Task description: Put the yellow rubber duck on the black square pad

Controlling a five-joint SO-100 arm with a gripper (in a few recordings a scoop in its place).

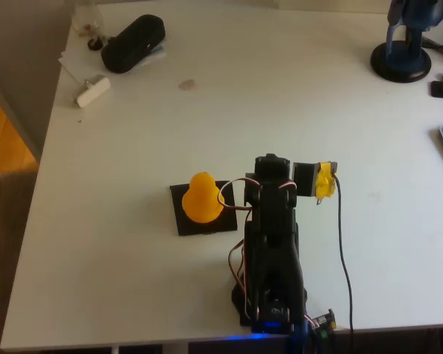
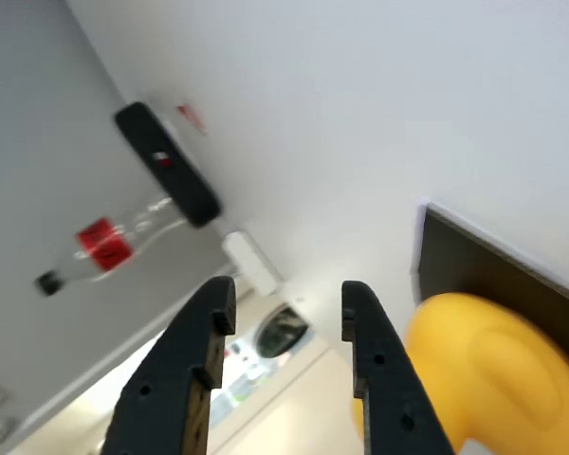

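I count one glossy orange-yellow rubber duck (image 1: 203, 198) and one thin matte black square pad (image 1: 186, 218). There is one bulky black oblong case (image 1: 133, 43), one small white block (image 1: 93, 91) and one clear plastic bottle with a red label (image 2: 100, 243). I see one black two-finger gripper (image 2: 286, 318).

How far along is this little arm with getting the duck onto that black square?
It looks essentially finished. The yellow rubber duck already sits on the black square pad in the overhead view. Nothing is in hand: in the wrist view the gripper is open and empty, with the duck beside it on the right rather than between its fingers. What seems left is only for the arm to pull back.
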